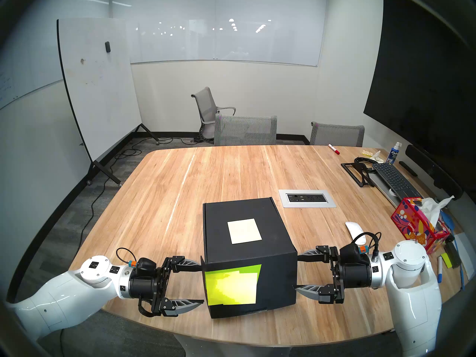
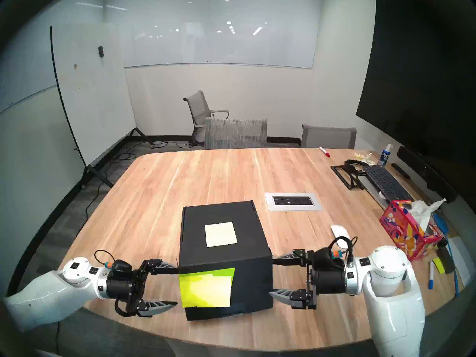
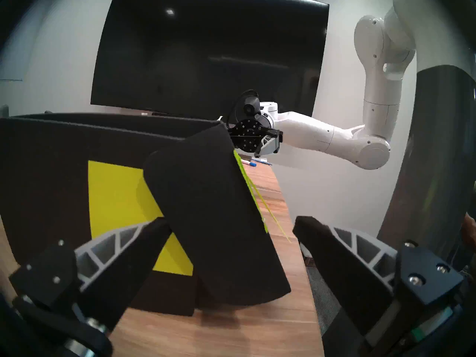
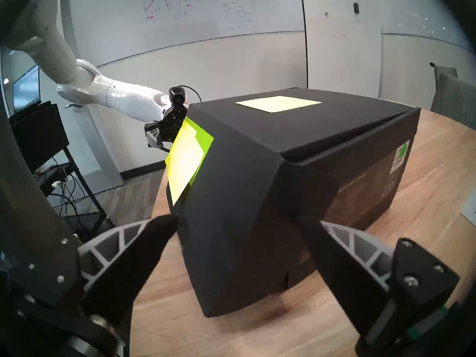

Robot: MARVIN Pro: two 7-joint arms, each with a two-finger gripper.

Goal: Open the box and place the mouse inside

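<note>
The black box [image 1: 248, 256] sits closed between the left gripper [image 1: 189, 284] and right gripper [image 1: 305, 272], both spread wide; the mouse [image 1: 355, 230] lies behind the right one.

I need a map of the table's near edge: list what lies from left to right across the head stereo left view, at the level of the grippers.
Left gripper → black box → right gripper → white mouse → tissue box → blue pen.

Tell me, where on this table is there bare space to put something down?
The wide bare wood left of and behind the black box, up to the chairs. Crowded: the right edge, with keyboard, tissue box, mouse and pens.
</note>
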